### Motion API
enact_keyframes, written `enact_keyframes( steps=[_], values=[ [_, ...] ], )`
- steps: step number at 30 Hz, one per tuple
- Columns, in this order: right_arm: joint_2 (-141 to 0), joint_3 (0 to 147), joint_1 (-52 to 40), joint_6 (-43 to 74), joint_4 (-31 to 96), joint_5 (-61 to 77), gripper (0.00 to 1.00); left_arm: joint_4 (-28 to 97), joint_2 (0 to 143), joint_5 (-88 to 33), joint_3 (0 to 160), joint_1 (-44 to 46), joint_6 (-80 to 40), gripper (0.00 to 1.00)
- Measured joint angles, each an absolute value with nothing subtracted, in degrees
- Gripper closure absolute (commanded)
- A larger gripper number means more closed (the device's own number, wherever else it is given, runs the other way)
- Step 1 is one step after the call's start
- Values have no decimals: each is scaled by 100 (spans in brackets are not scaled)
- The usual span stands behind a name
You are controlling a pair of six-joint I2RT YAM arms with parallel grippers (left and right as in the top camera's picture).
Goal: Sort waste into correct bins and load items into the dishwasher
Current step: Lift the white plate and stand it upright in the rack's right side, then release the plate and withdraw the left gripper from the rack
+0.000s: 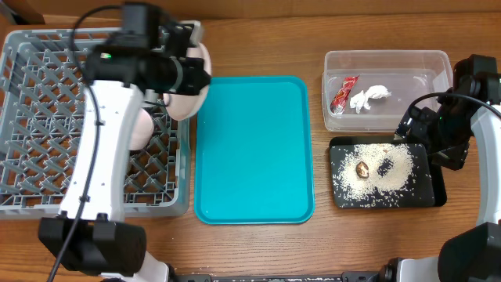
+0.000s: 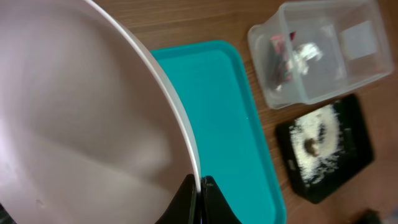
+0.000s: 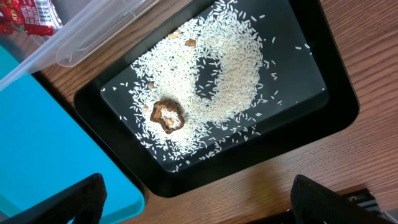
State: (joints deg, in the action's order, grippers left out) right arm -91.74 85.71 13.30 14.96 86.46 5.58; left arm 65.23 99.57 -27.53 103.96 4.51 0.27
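The left gripper (image 2: 199, 186) pinches the pink bowl (image 2: 81, 124) by its rim, its arm stretched over the grey rack (image 1: 47, 78). The right gripper (image 3: 199, 196) hangs spread wide, holding nothing, with the black tray (image 3: 311, 118) of rice (image 3: 230, 74) just beneath it.

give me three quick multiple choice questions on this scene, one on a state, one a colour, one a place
1. The left hand is: A open; B shut on the bowl rim; C out of view.
2. The tray under the rice is: A red; B black; C white.
3. The red wrapper lies: A in the bowl; B on that tray; C in the clear tub.
Answers: B, it pinches the rim; B, the surface beneath the grains is black; C, it rests beside the tissue.
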Motion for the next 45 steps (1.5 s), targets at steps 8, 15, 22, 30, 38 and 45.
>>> enact_keyframes(
  steps=[8,15,22,30,38,45],
  values=[
    [-9174,8569,1330,1496,8654,561,4,6652,10545,-4615,10396,-637,480,96],
    [-9174,8571,1330,1496,8654,561,4,6810,11220,-5129,10394,-1083,648,42],
    [-9174,8571,1323,1496,8490,794,3,7164,11292,-4633,10396,-1400,644,10],
    [-9153,8571,657,1420,7367,1076,0,7225,10615,-2519,10396,-1334,34,8],
    [-9133,8569,-454,1013,6149,1184,0,7568,9642,-921,10401,-362,-556,8],
    [-9100,8569,-370,921,6584,1201,0,8346,9603,-523,10401,510,-539,6]
  ],
)
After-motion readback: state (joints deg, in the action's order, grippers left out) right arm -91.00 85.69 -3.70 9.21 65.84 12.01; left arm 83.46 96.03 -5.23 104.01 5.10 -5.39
